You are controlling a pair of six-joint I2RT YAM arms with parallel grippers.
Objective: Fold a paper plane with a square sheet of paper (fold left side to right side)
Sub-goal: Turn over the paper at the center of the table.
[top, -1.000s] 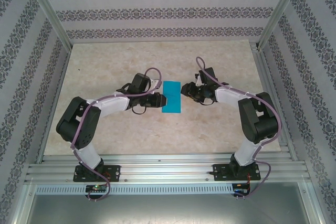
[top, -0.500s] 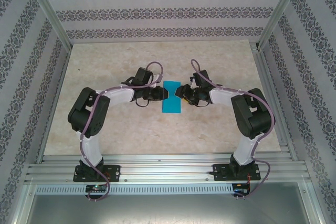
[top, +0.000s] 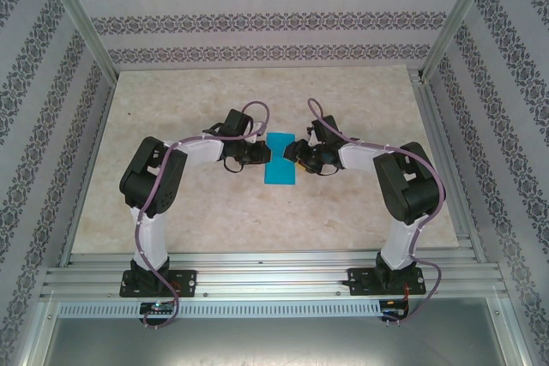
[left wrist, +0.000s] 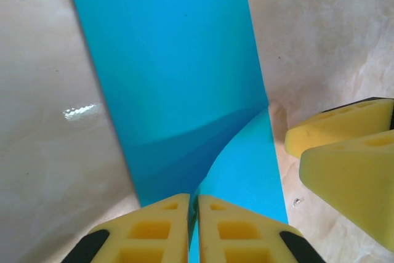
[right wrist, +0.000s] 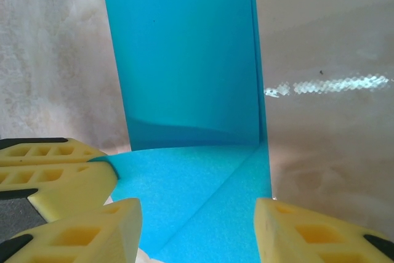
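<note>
The left claw point(left wrist: 194, 200) is clenched on the nearest edge of the square sheet of paper point(left wrist: 178, 60), holding that flap curled up off the surface point(left wrist: 43, 170), probably ready to carry it across for the fold. Facing it, the right claw point(right wrist: 197, 206) stands released, straddling the opposite corner, likely to steady it. Beyond both, the sheet lies flat.

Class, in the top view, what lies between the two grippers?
The paper: its far half lies between the left gripper and the right gripper, as the top view shows.
</note>
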